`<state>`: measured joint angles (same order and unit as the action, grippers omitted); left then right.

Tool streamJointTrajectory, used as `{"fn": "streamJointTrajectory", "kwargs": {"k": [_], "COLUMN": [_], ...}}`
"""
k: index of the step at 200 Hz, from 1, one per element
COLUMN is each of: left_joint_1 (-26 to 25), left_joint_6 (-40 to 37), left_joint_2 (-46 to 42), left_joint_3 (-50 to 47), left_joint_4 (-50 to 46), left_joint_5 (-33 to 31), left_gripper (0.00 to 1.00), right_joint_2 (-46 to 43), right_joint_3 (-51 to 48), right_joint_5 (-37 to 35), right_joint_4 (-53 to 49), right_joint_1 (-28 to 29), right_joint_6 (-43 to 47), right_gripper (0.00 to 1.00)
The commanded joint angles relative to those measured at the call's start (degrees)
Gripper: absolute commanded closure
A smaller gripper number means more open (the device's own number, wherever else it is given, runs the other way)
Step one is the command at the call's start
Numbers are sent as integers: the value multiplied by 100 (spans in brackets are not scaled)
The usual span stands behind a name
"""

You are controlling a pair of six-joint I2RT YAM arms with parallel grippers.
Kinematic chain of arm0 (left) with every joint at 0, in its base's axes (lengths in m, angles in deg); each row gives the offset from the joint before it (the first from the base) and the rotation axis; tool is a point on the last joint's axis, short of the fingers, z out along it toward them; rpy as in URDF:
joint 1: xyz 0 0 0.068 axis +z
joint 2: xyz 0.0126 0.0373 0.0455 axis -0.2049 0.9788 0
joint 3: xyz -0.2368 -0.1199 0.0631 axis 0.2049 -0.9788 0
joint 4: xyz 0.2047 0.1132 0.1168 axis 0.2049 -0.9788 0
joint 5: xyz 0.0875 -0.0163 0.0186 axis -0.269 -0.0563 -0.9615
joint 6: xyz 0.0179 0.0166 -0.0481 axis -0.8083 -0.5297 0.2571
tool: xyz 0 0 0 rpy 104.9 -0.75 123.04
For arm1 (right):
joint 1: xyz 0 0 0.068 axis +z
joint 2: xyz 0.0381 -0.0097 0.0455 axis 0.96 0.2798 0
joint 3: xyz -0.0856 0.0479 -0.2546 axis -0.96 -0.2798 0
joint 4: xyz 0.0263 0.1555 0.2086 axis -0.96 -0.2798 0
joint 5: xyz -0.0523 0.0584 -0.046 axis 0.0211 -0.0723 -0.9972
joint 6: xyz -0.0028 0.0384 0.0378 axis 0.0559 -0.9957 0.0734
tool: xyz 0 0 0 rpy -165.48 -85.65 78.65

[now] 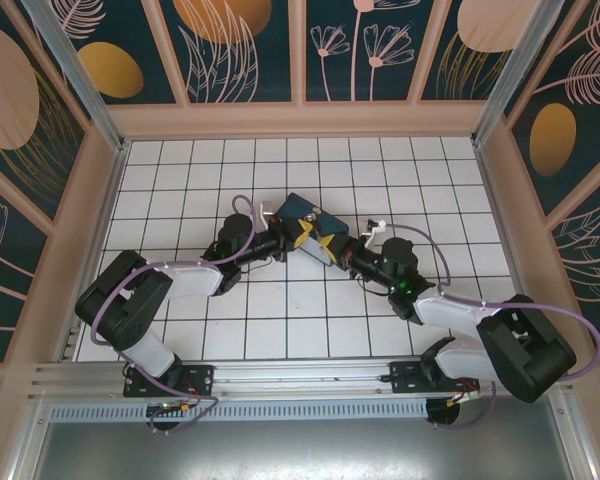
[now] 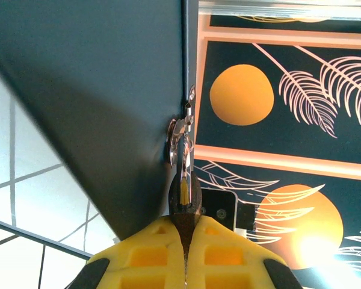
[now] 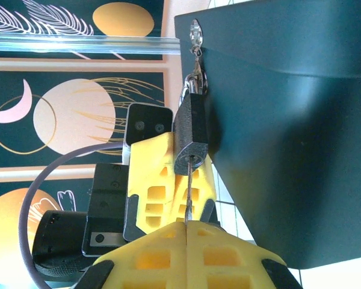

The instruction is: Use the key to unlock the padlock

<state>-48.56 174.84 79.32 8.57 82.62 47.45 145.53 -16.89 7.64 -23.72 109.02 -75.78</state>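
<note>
Count from my side: 1 padlock (image 3: 191, 135). 1 key (image 3: 189, 192). 1 dark blue box (image 3: 277, 120). Grippers: 2, my left gripper (image 2: 185, 229) and my right gripper (image 3: 186, 226). Two yellow fingers (image 3: 228, 244) on each, 4 total. Arms: 2, left arm (image 1: 170, 280) and right arm (image 1: 460, 315). 1 tiled table (image 1: 180, 180).

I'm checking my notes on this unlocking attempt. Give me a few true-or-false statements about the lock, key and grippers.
1. The key is inserted in the padlock. True.
2. The right gripper is open. False: it is shut on the key.
3. The padlock lies loose, away from the box. False: it hangs from the box.
4. The left gripper pinches the padlock. True.
</note>
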Motion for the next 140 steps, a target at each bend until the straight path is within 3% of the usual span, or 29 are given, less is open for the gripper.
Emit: {"fn": "streamJointTrajectory", "kwargs": {"k": [1, 78, 98, 140], "left_joint_1": [-165, -175, -176, -166], "left_joint_6": [-133, 343, 319, 97], "left_joint_2": [-235, -62, -83, -112], "left_joint_3": [158, -6, -8, 83], "left_joint_4": [464, 1098, 993, 742], "left_joint_5": [522, 525, 458, 531], "left_gripper": [99, 100, 100, 100], "right_joint_2": [88, 187, 52, -385], "right_joint_3": [309, 263, 396, 7], "right_joint_5": [-238, -464, -520, -441], "right_joint_4": [413, 399, -346, -174], "right_joint_1": [12, 87, 90, -105], "right_joint_6": [54, -299, -16, 133], "right_gripper": [100, 100, 100, 100]}}
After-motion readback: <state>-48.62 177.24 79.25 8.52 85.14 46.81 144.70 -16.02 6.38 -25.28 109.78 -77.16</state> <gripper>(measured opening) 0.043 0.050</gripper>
